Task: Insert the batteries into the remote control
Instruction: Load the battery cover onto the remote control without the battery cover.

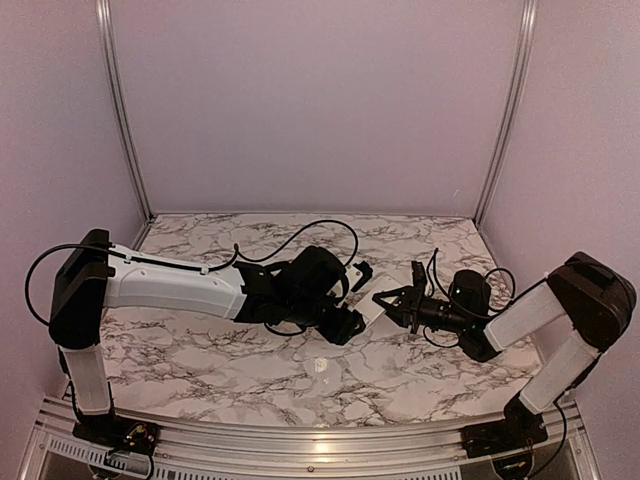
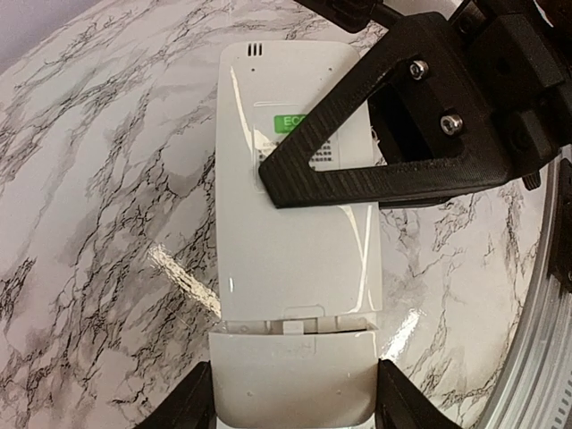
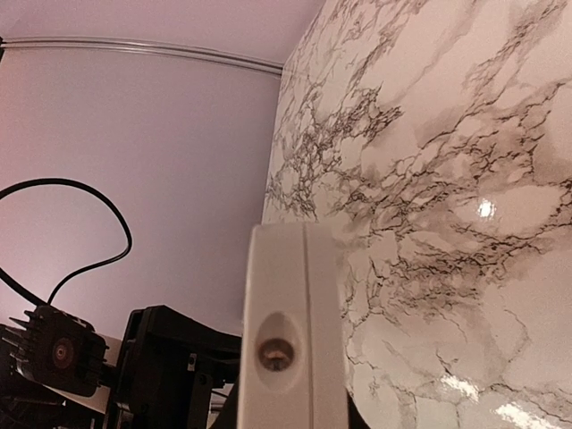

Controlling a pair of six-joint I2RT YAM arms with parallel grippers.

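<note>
So, the remote (image 2: 295, 259) is held up roughly mid-table (image 2: 107, 179), right between the two arms, and it's flipped back side up. It's a slim, glossy white slab with a small green label (image 2: 293, 123) up near the far end and a few tiny slits (image 2: 255, 51) above that. The battery cover (image 2: 290, 375) at the near end is still on, but it looks a bit offset from the body, with a clear seam across where the two meet. The left gripper (image 2: 297, 404) is about half open and has the remote by its long edges at the cover end, one black fingertip pressed in on each side. The right gripper (image 1: 392, 300) is squeezed down across the thin way at the other end, and one triangular black finger (image 2: 384, 183) lies flat over the label. From the right wrist you see the remote end-on, a narrow white edge with a little oval hole (image 3: 277, 353) in it. It's not actually touching the marble but lifted off it.
</note>
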